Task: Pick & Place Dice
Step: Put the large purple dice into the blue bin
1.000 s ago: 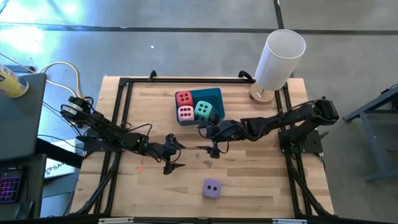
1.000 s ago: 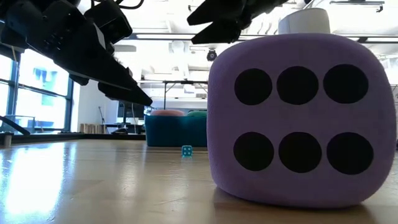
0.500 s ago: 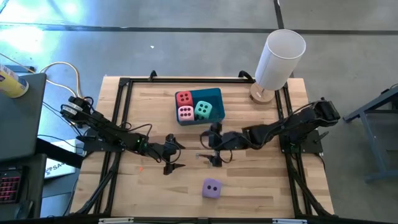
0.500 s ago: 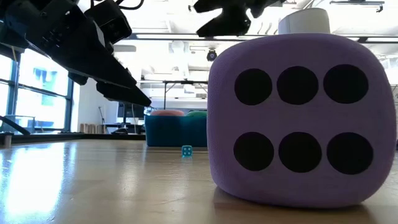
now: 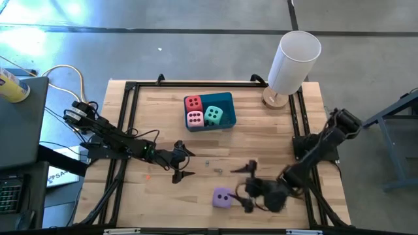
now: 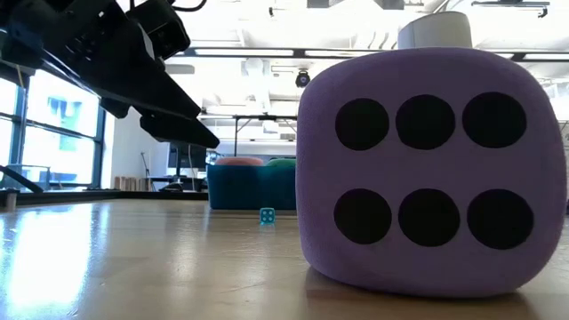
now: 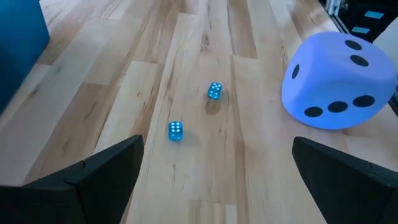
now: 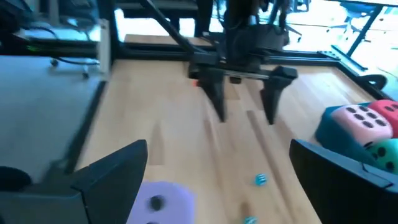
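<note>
Purple soft cube die with black pips [image 5: 223, 197] on wooden table [image 5: 157, 124], near front edge. Red, pink, teal dice already in blue bin [image 5: 225, 100]. My right gripper [image 5: 248, 187] well above and to one side of purple die, fingers spread wide, empty. Plan: centre jaws over die, descend square, close gently; soft body may squash. Left gripper [image 5: 183, 163] waits mid-table, fingers apart, empty.
</note>
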Robot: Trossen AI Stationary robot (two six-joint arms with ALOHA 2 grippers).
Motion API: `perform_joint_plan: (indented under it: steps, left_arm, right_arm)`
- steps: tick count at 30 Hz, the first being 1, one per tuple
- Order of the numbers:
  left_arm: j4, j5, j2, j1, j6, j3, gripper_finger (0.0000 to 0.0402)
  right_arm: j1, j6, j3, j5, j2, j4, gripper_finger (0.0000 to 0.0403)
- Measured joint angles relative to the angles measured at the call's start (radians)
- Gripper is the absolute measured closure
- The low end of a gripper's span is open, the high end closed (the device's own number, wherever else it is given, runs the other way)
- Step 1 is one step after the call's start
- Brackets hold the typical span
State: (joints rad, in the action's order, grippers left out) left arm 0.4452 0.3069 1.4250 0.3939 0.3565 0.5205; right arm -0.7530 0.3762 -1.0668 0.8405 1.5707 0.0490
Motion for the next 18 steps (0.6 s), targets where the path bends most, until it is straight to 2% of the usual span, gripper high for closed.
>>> perform_joint_plan:
  steps: [4,9,15,18]
  left_arm:
    - [0.001,0.0,0.0,0.008,0.011,0.0,0.0002]
    - [0.006,0.003,0.0,0.022,0.017,0.0,0.0002]
    - [0.032,0.004,0.0,0.034,0.019,0.0,0.0002]
    - [0.042,0.006,0.0,0.034,0.019,0.0,0.0002]
  right_arm:
    - [-0.055,0.041,0.0,0.026,0.013,0.005,0.0018]
    - [-0.07,0.049,0.027,0.074,0.086,-0.029,0.0018]
    - [-0.102,0.021,0.038,0.207,0.216,-0.155,0.0018]
    - [-0.115,0.028,0.037,0.237,0.267,-0.236,0.0018]
